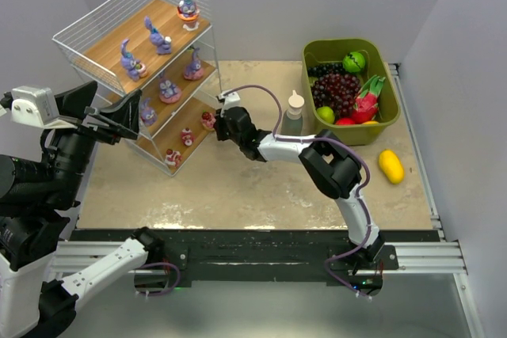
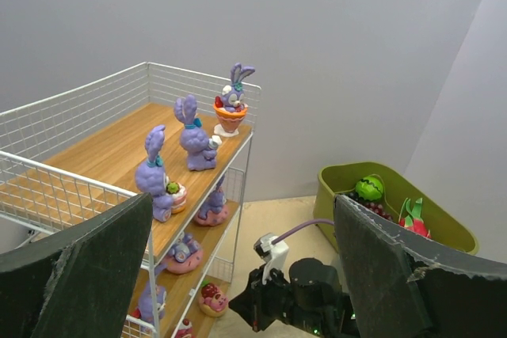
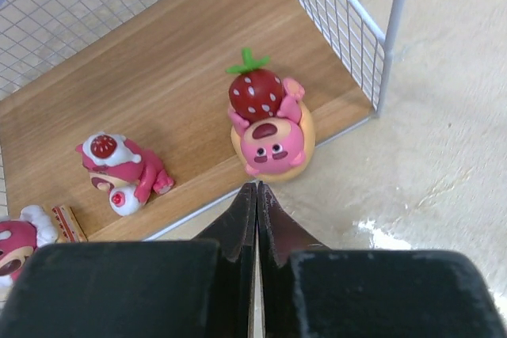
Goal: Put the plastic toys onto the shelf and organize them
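Note:
The shelf, white wire with wooden boards, stands at the back left. Three purple bunnies occupy its top tier, more sit on pink bases on the middle tier, and small red-and-white toys are on the bottom tier. My right gripper is shut and empty. Its tips sit just off the board's front edge, right next to a pink bear toy with a strawberry. My left gripper hangs open and empty left of the shelf, high above the right arm.
An olive-green bin at the back right holds grapes, a green apple and a dragon fruit. A small bottle stands left of the bin. A yellow mango lies on the table near the right edge.

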You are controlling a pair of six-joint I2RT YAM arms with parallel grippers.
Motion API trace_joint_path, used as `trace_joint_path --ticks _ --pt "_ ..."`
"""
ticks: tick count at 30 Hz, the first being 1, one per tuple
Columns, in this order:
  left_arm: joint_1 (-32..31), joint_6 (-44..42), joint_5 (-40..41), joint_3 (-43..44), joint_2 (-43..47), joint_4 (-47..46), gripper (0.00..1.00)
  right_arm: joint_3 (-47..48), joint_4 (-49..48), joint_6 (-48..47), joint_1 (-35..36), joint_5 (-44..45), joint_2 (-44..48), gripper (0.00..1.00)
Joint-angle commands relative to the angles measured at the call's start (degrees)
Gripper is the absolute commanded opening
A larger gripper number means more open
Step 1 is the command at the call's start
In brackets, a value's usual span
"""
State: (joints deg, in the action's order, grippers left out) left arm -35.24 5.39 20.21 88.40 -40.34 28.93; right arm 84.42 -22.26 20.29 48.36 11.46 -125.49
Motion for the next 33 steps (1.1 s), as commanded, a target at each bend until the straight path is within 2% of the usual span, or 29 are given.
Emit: trace_joint_path --ticks 1,33 --pt "0.3 0.7 0.8 1.3 0.3 -0.4 1.00 0.9 0.5 5.0 -0.1 0.4 1.5 0.00" --pt "0.3 1.1 1.6 1.3 0.8 -0.1 0.99 12.7 5.0 6.0 -2.4 -1.9 -8.6 0.00"
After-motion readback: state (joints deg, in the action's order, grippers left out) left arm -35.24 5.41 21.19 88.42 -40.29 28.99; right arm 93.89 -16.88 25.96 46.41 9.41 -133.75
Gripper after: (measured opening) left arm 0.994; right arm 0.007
